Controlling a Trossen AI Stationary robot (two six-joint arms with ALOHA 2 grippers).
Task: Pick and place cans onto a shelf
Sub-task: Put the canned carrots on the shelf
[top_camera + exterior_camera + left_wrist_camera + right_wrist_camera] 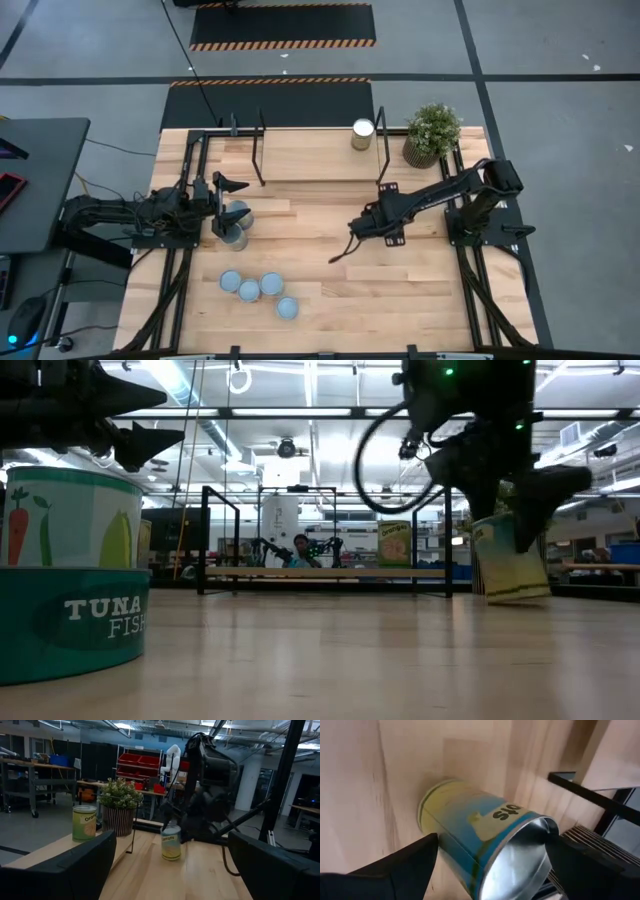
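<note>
The right gripper (pixel 487 865) hangs wide open around a yellow and blue can (pixel 480 845) tilted between its fingers before the shelf (pixel 310 155); it looks hard, smooth and slippery, so squeeze its round sides.

Cans (pixel 255 290) on table; one on shelf (pixel 310 155)

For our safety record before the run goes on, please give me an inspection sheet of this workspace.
Surface: light wooden table.
Job's things: one can on the shelf; carrots can mid-table; two cans at the left; four cans grouped apart.
Clutter: potted plant beside the shelf.
Hands: left hand open, empty, by the two cans; right hand at the carrots can.
Cables: black cable crosses the floor to the table.
Surroundings: striped mats; a person beyond the shelf.
</note>
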